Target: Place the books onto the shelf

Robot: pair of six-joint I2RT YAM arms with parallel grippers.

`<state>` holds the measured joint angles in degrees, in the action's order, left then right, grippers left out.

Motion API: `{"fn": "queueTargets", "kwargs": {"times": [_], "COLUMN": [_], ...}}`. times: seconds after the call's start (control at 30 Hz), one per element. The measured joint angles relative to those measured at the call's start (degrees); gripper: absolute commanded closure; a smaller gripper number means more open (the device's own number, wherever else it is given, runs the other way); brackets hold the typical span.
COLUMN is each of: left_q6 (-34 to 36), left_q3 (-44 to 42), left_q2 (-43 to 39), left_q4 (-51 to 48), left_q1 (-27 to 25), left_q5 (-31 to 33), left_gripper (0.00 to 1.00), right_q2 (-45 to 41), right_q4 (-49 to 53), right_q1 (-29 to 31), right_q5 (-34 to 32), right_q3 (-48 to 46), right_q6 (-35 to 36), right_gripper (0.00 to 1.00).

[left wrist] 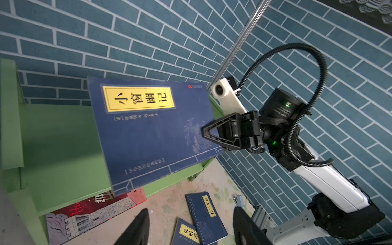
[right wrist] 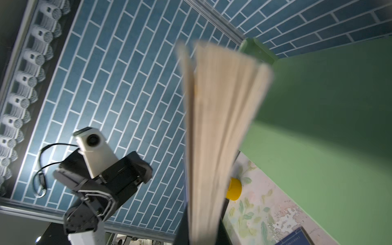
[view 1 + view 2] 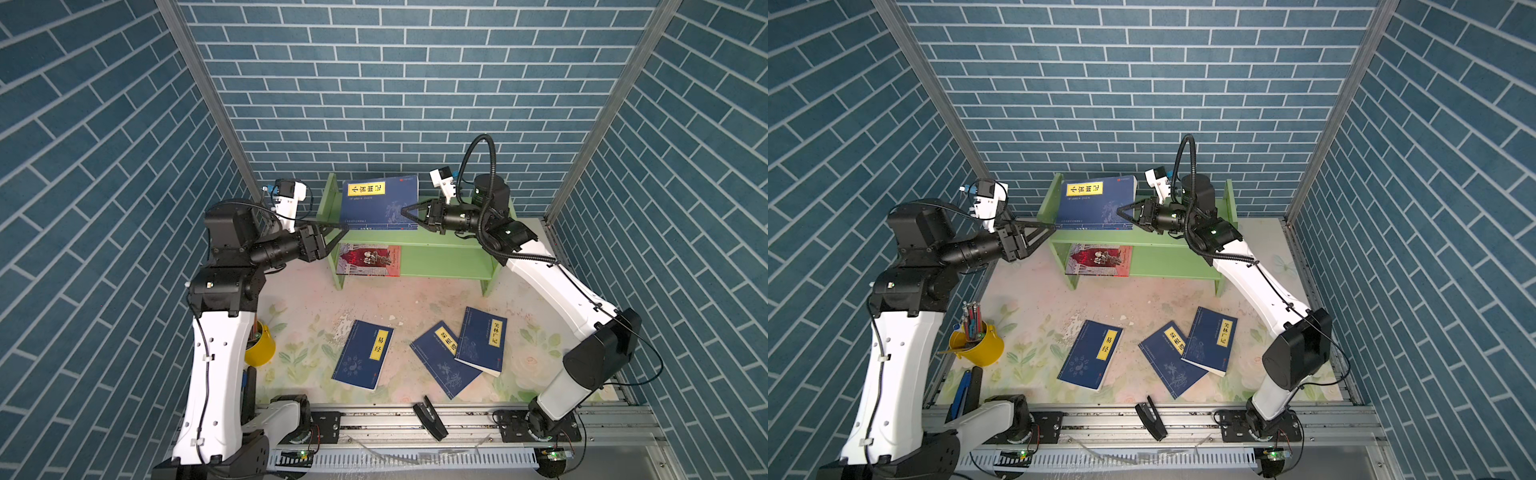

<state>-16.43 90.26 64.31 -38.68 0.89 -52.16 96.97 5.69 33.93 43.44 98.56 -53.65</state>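
A thin dark blue paperback (image 3: 380,203) with a yellow label of black Chinese characters stands on edge on the top tier of the light green shelf (image 3: 440,266). It leans slightly, cover toward the camera, in the upper middle of the frame in both top views. The right pincer (image 3: 405,212) is closed on its right-hand edge, and the right wrist view shows cream pages fanning up, blurred, from between the jaws. The book looks light and floppy, with a smooth cover that could slip. A hold at the middle of an edge, deep enough to clamp the whole page block, seems safest, and it will likely topple unless propped. The left pincer (image 3: 343,230) hangs near the shelf's left end, jaws spread wide, holding nothing. On the lower tier sits the red-and-grey castle book (image 3: 369,259). Lower in the frame, three more blue books lie flat on the floral surface (image 3: 307,299). A lone book (image 3: 363,354) is at lower centre, and a right-hand book (image 3: 482,338) partly covers a middle book (image 3: 442,361). A yellow pot (image 3: 978,343) of pens stands at the left edge.
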Motion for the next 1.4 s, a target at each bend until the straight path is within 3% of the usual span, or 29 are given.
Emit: {"fn": "queueTargets", "kwargs": {"times": [0.3,0.77,1.33,1.4], "left_q6": [-0.11,-5.44,-6.38,-7.13], "left_q3": [-0.46,-2.54,-3.89,-4.61], "left_q2": [3.23,4.59,5.77,5.75], "left_q4": [-2.62,4.11,6.84,7.89], "left_q1": [1.77,2.16,2.21,2.21], "left_q5": [5.05,4.13,1.77,1.66], "left_gripper": [0.36,0.36,0.36,0.36], "right_q2": [4.98,12.92,14.88,14.88], "right_q4": [6.10,8.35,9.57,9.68], "right_q1": [-0.02,0.42,0.90,0.90], "right_q5": [-3.10,-3.32,-1.68,-1.64], "right_q3": [0.63,11.61,11.87,11.87], "right_q6": [0.17,-0.02,-0.44,-0.44], "right_gripper": [1.00,1.00,1.00,0.94]}}
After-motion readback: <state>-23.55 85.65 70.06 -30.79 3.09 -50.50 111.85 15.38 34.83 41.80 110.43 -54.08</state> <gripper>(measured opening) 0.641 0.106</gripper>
